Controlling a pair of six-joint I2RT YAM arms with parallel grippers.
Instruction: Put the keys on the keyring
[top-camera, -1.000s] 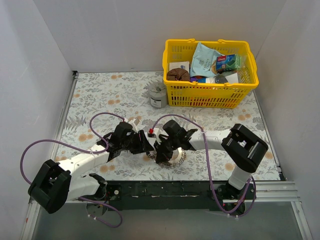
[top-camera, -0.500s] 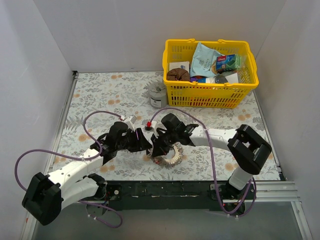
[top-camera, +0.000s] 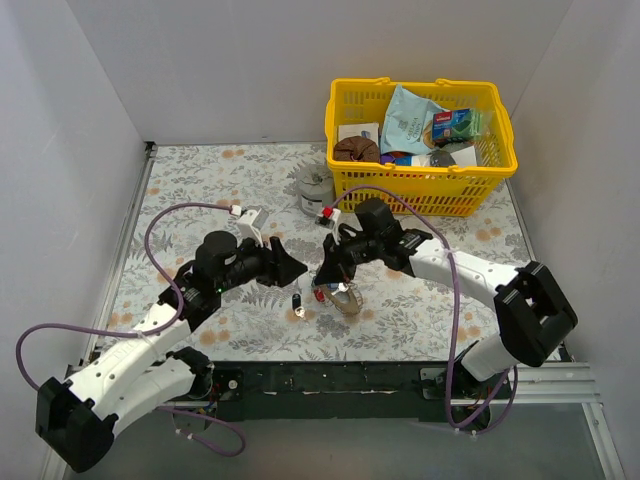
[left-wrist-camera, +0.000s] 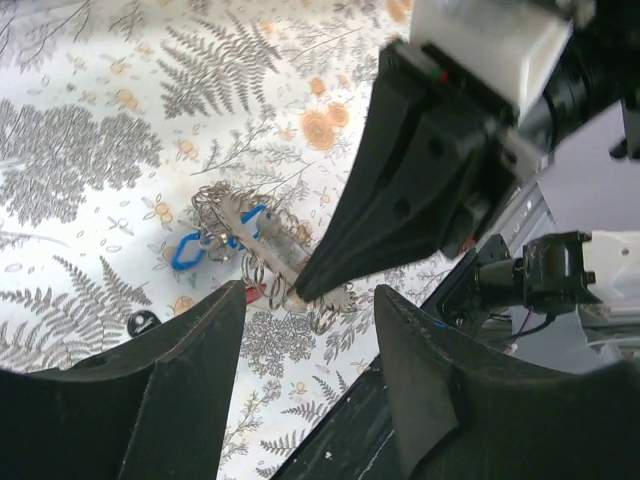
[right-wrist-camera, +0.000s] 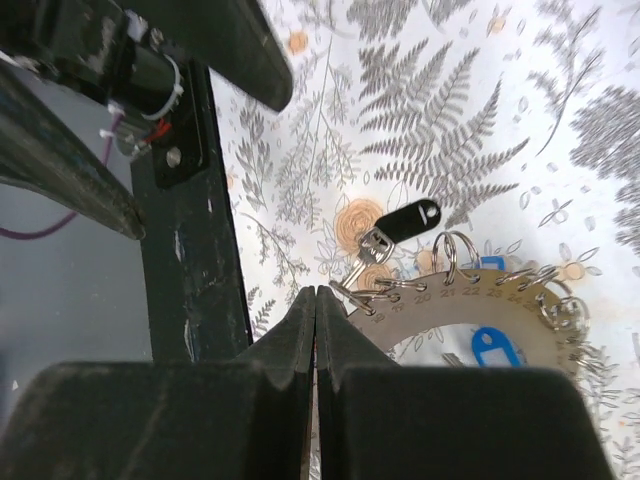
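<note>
The keyring (top-camera: 345, 298) is a silvery numbered arc strung with small rings, a blue tag and a red tag. It stands tilted up off the flowered table near the front middle. My right gripper (top-camera: 323, 283) is shut at one end of the arc and holds it up. In the right wrist view the gripper (right-wrist-camera: 316, 292) is closed beside the arc (right-wrist-camera: 470, 312), and a black-headed key (right-wrist-camera: 400, 222) lies loose on the table. My left gripper (top-camera: 297, 271) is open and empty just left of it. In the left wrist view the left gripper (left-wrist-camera: 310, 288) frames the keyring (left-wrist-camera: 262, 248).
A yellow basket (top-camera: 423, 182) full of packets stands at the back right. A grey tin cup (top-camera: 316, 190) sits just left of it. The black front rail (top-camera: 330, 378) runs along the table's near edge. White walls close in both sides.
The right gripper has drawn back from the near edge and tipped the flat keyring up on edge. The left gripper has risen up off the keyring.
</note>
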